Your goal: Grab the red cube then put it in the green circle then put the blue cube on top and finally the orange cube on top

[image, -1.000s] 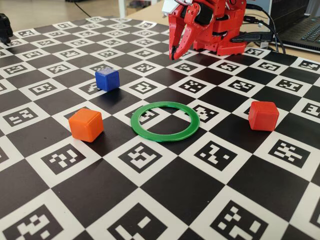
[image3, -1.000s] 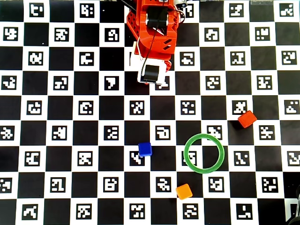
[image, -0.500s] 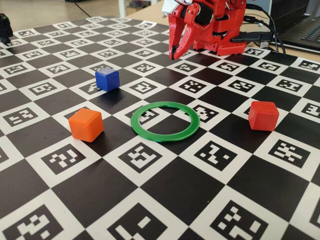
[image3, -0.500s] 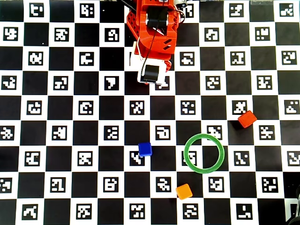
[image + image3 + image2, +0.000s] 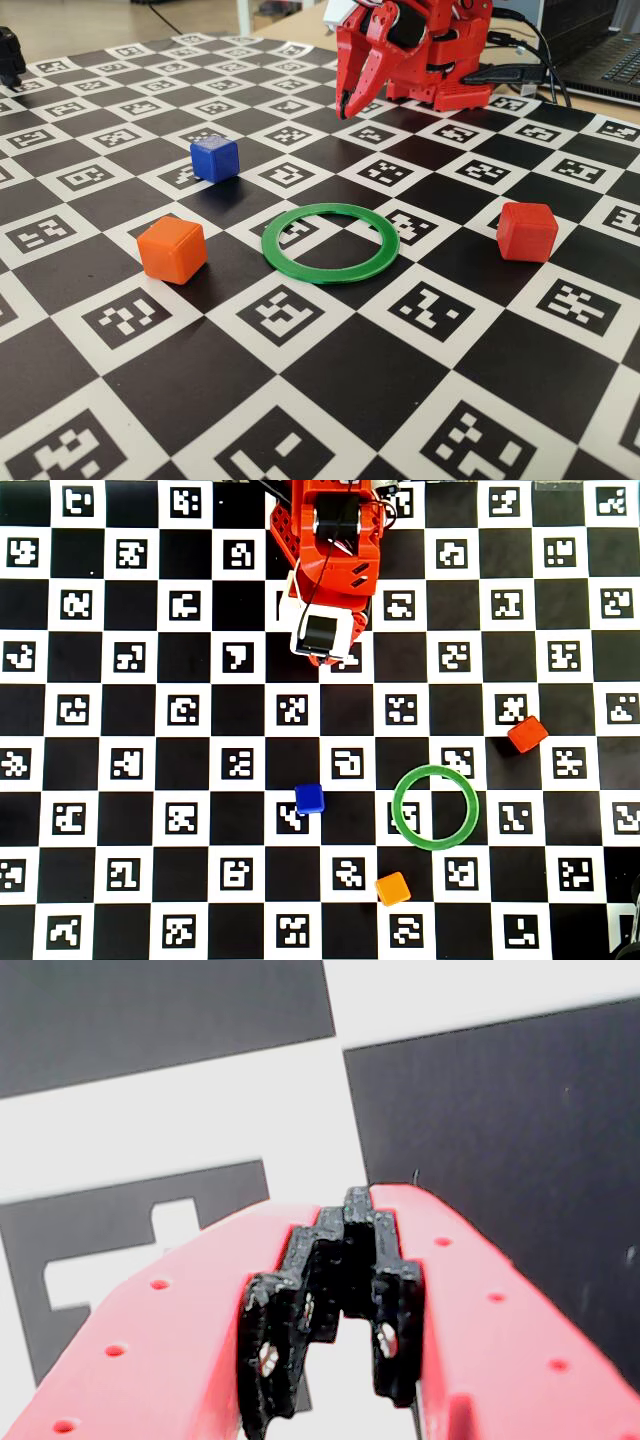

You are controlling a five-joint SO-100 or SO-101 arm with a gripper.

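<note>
Checkerboard table (image 5: 330, 390) — closed, empty gripper (image 5: 345, 105) at top, far from red cube (image 5: 527, 231) at right — long reach risks misalignment.

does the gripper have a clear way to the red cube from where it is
Probably yes: the gripper, shut and empty, hangs near the arm's base, and only bare board lies between it and the red cube.

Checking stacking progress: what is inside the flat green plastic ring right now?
Only checkerboard mat shows inside the flat green plastic ring. No cube there, and nothing covers it.
</note>
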